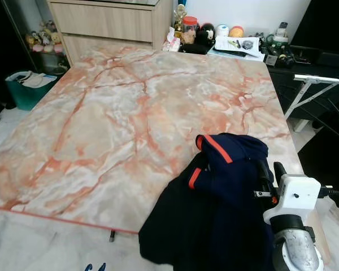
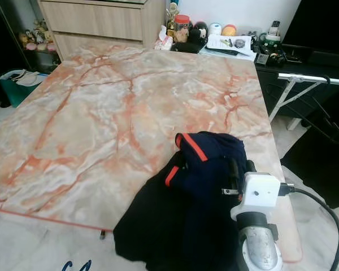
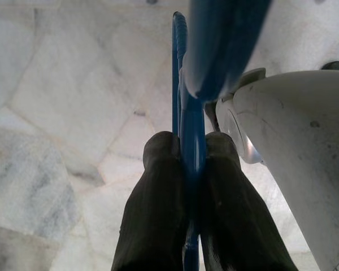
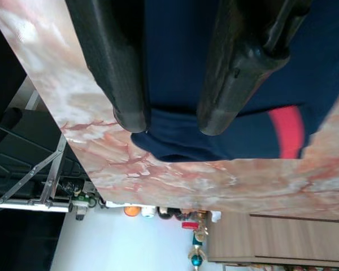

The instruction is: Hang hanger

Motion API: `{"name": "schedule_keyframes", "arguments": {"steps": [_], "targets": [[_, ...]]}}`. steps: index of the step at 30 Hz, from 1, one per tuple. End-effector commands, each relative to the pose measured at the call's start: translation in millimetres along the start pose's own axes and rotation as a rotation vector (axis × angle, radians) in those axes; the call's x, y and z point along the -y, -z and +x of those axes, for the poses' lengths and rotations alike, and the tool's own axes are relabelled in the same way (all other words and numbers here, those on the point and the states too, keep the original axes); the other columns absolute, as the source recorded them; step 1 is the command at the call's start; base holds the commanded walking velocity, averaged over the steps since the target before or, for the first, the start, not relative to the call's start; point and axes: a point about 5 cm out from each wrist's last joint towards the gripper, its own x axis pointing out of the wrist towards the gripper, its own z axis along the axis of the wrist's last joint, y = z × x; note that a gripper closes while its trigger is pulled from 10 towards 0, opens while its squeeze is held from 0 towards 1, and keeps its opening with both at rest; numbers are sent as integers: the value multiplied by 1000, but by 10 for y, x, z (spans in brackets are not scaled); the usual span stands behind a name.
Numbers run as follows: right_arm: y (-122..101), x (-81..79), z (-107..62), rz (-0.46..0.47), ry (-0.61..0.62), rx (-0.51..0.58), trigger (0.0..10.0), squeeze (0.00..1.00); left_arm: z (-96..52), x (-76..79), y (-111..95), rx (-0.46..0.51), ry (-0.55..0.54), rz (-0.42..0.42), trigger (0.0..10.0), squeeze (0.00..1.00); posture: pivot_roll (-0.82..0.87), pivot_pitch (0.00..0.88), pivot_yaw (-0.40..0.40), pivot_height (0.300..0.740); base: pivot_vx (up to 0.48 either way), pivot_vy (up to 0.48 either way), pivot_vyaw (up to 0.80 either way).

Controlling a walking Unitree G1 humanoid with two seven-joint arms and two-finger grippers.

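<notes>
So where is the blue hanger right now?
The blue hanger is clamped between the left gripper fingers, low on the robot's left over pale floor tiles, apart from the navy garment on the marble table.

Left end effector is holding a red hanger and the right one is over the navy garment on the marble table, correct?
Not quite: the hanger is blue, as the left wrist view shows. The left end effector grips it; the right end effector is over the navy garment on the marble table.

Glossy pink-veined marble table (image 1: 113, 124), smooth finish. Soft matt navy cloth garment (image 1: 226, 209) under the right gripper (image 4: 172, 121)'s textured rubbery fingers. Left gripper (image 3: 183, 148) pinches a shiny blue plastic hanger (image 3: 187, 113).
</notes>
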Motion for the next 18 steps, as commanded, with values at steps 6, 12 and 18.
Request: {"name": "schedule_keyframes", "arguments": {"steps": [6,12,18], "targets": [[39,5,-9,0,7,-15,10000,0,-32,62,135,-49,22,-2,10000,0,11,136,-10,740,-292,0,0],[43,-3,1,-4,2,-16,10000,0,-35,65,149,-57,23,-2,10000,0,7,137,-13,740,-293,0,0],[53,19,5,-7,10,-18,10000,0,-35,79,158,-63,22,-5,10000,0,6,139,-15,740,-291,0,0]]}}
